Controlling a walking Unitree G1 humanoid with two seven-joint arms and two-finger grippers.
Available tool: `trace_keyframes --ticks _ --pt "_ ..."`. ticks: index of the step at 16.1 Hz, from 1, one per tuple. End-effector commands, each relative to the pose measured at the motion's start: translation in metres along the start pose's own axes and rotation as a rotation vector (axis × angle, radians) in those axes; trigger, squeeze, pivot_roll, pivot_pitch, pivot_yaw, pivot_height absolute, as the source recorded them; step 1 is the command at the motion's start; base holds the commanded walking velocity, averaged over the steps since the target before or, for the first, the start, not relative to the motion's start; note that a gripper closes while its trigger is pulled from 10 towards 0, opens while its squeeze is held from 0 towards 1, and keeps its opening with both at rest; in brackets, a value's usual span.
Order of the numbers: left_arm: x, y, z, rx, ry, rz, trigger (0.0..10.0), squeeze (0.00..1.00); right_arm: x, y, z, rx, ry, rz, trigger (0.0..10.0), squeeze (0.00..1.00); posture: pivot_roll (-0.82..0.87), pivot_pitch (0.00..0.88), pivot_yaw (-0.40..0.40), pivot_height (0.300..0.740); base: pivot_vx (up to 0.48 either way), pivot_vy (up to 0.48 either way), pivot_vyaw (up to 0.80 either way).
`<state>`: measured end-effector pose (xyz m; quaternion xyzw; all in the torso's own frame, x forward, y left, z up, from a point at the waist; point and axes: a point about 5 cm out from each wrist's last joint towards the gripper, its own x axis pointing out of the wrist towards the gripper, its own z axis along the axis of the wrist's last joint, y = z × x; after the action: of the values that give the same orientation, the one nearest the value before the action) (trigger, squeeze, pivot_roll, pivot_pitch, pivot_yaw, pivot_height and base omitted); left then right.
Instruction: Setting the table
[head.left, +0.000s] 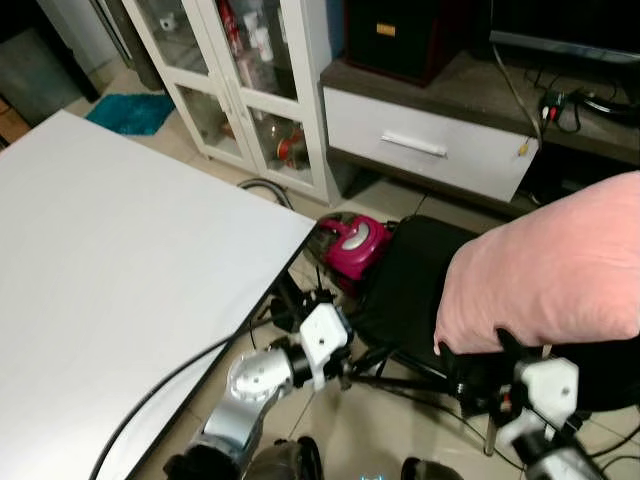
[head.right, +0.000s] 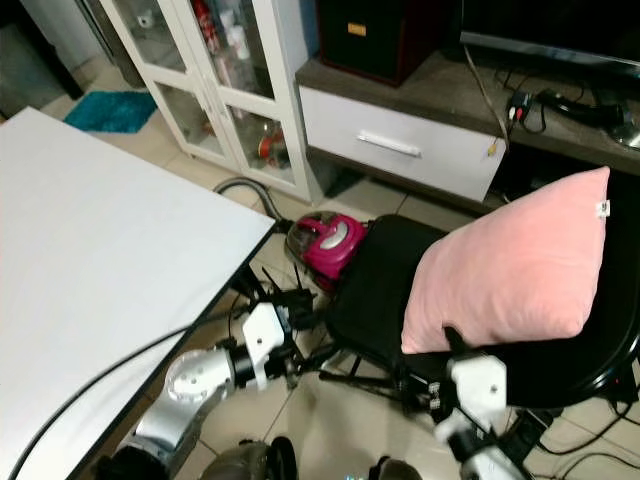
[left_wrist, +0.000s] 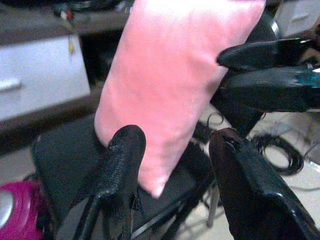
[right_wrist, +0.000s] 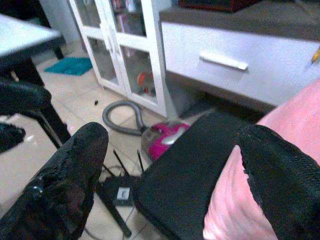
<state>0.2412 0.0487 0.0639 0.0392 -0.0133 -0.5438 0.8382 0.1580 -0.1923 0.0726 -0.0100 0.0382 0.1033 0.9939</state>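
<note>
The white table (head.left: 120, 260) fills the left side with a bare top. To its right a pink pillow (head.right: 510, 260) lies on a black chair (head.right: 380, 280). My left gripper (left_wrist: 175, 140) hangs low between the table corner and the chair, open, pointing at the pillow with nothing held. My right gripper (right_wrist: 175, 140) is open at the chair's front edge, just under the pillow's near corner, and its fingers (left_wrist: 265, 55) reach in from the side in the left wrist view. Nothing sits between either pair of fingers.
A magenta vacuum cleaner (head.left: 352, 243) with a grey hose (right_wrist: 120, 117) lies on the tiled floor by the chair. Behind stand a white glass-door cabinet (head.left: 250, 80) and a TV unit with a white drawer (head.left: 420, 145). A black cable (head.left: 180, 375) crosses the table's near edge.
</note>
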Motion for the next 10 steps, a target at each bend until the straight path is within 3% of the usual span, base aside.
trace_keyframes --ticks 1,3,5,6,8,9,10 --pt "-0.001 0.0 0.006 0.004 -0.011 -0.011 10.0 0.0 -0.002 -0.001 0.007 0.017 -0.006 -0.023 10.0 0.0 -0.04 0.101 0.151 0.74 0.0 0.0 0.0" --pt "0.001 0.005 0.026 0.037 -0.063 0.022 10.0 0.0 0.001 -0.01 0.024 -0.001 -0.026 -0.108 10.0 0.0 -0.03 0.093 0.154 0.74 0.0 0.0 0.0" --pt "0.0 0.022 0.05 0.052 -0.108 0.124 10.0 0.0 0.01 -0.014 0.05 -0.048 -0.054 -0.179 10.0 0.0 -0.04 0.083 0.16 0.74 0.0 0.0 0.0" --pt "-0.005 0.039 0.062 0.087 -0.107 0.225 10.0 0.0 0.021 -0.023 0.07 -0.031 -0.118 -0.319 10.0 0.0 -0.04 0.08 0.17 0.74 0.0 0.0 0.0" --pt "-0.019 0.058 0.077 0.116 -0.106 0.373 10.0 0.0 0.037 -0.019 0.092 -0.164 -0.152 -0.307 10.0 0.0 -0.05 0.057 0.167 0.74 0.0 0.0 0.0" --pt "-0.027 0.062 0.085 0.112 -0.107 0.45 10.0 0.0 0.043 -0.016 0.103 -0.081 -0.203 -0.298 10.0 0.0 -0.05 0.027 0.133 0.74 0.0 0.0 0.0" --pt "-0.037 0.065 0.092 0.112 -0.103 0.543 10.0 0.0 0.049 -0.018 0.111 -0.067 -0.198 -0.313 10.0 0.0 -0.04 0.013 0.112 0.74 0.0 0.0 0.0"
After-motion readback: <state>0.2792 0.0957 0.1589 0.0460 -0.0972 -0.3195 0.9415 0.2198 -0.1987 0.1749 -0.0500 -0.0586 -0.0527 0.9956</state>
